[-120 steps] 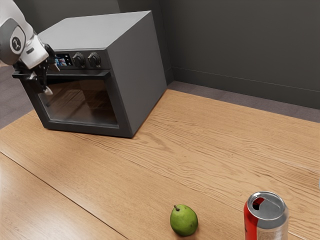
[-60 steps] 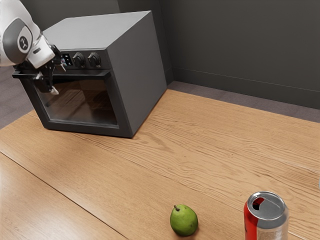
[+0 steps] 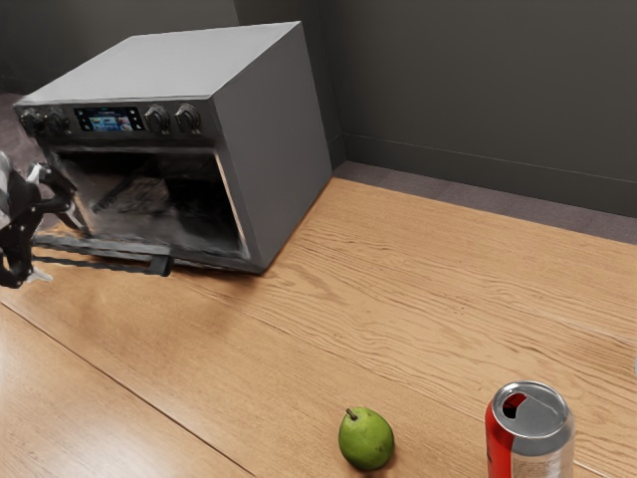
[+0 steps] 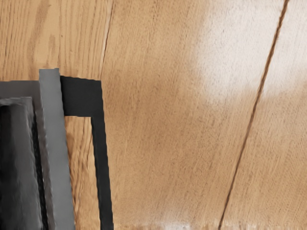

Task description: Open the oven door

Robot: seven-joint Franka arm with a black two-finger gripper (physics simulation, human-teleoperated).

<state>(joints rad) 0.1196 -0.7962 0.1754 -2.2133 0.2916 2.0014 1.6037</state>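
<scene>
Oven door is swung well down, left of the exterior frame — rigid and hinged, probably, so best guided by the handle bar. Gripper fingers are held apart near it, oven just behind.

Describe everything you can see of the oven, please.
The oven is boxy, grey and metal-looking, upright on the wooden table. Its front has four dark knobs and a lit display. The door is lowered open, revealing a dark interior, its black handle near my open gripper; whether they touch is unclear.
</scene>
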